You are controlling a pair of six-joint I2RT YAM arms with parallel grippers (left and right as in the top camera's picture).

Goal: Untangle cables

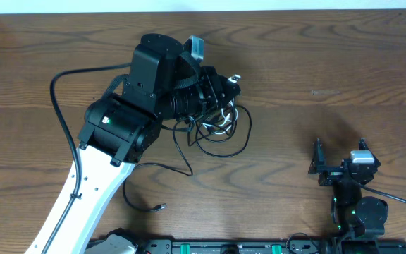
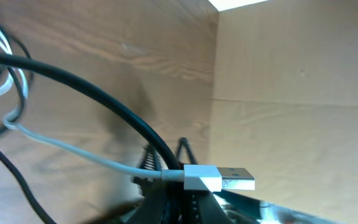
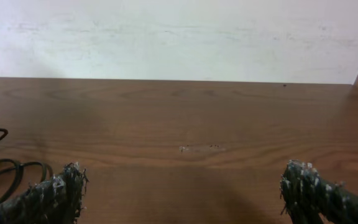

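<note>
The cables lie in a tangle (image 1: pixel 220 132) at the table's middle, under the left arm's wrist. One black cable trails from it toward the front and ends in a small plug (image 1: pixel 162 207). My left gripper (image 1: pixel 225 90) is shut over the tangle. In the left wrist view its jaws (image 2: pixel 182 190) are closed on the white cable (image 2: pixel 73 149) just behind its USB plug (image 2: pixel 219 178), and a black cable (image 2: pixel 92 93) runs into the same spot. My right gripper (image 1: pixel 339 156) stands open at the front right, with only bare table between its fingers (image 3: pixel 55 193). Black cable loops (image 3: pixel 8 169) show at the left edge of the right wrist view.
A thicker black cord (image 1: pixel 56 106) arcs from the left arm toward the table's left side. The wooden table (image 1: pixel 316 63) runs to a pale wall at the back. The arm bases stand along the front edge (image 1: pixel 231 247).
</note>
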